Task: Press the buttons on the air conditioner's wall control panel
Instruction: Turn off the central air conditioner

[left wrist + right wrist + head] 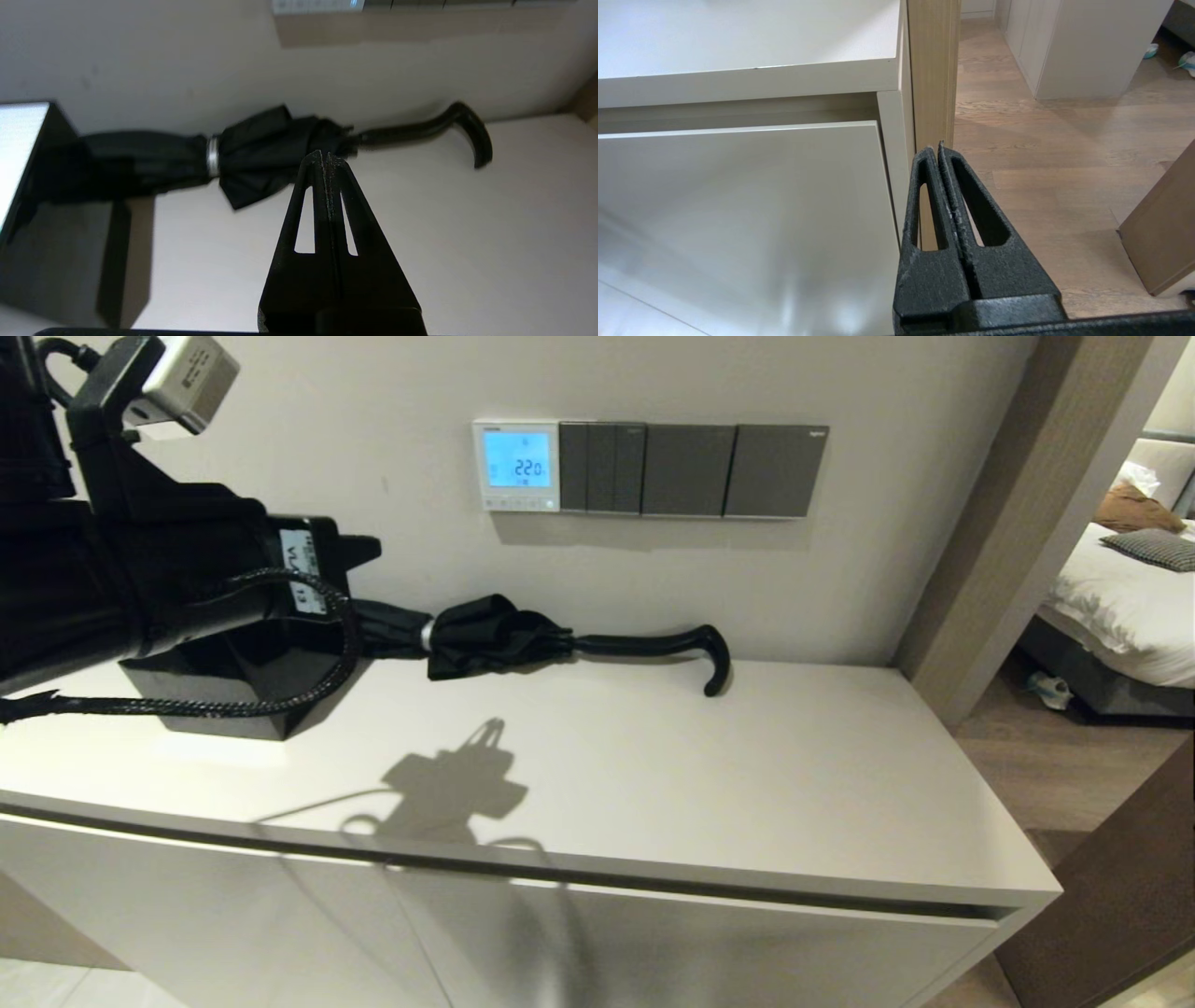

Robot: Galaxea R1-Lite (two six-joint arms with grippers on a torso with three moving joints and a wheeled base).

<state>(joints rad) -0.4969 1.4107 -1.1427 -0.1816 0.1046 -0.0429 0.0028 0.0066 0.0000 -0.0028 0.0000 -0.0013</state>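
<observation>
The left gripper (325, 156) is pressed tight shut, holding nothing, above the umbrella (495, 633) at the middle left. The buttons (516, 504) sit along the bottom of the control panel (516, 465), upper middle. It should rise slowly and poke one button gently. The right gripper (940, 150) is shut too, down by the cabinet (738, 196).

The air conditioner's wall control panel (516, 466) is showing a white frame around a light-blue screen with dark digits. The buttons (519, 504) beneath the screen are appearing pale grey-white. The switch plates (693, 469) beside it are showing dark grey. The umbrella (523, 639) is appearing black, with a silver band. The counter (709, 775) is showing off-white. The left tool (324, 158) and right tool (937, 150) are both appearing black. The floor (1041, 154) is displaying a brown wood-grain pattern.
</observation>
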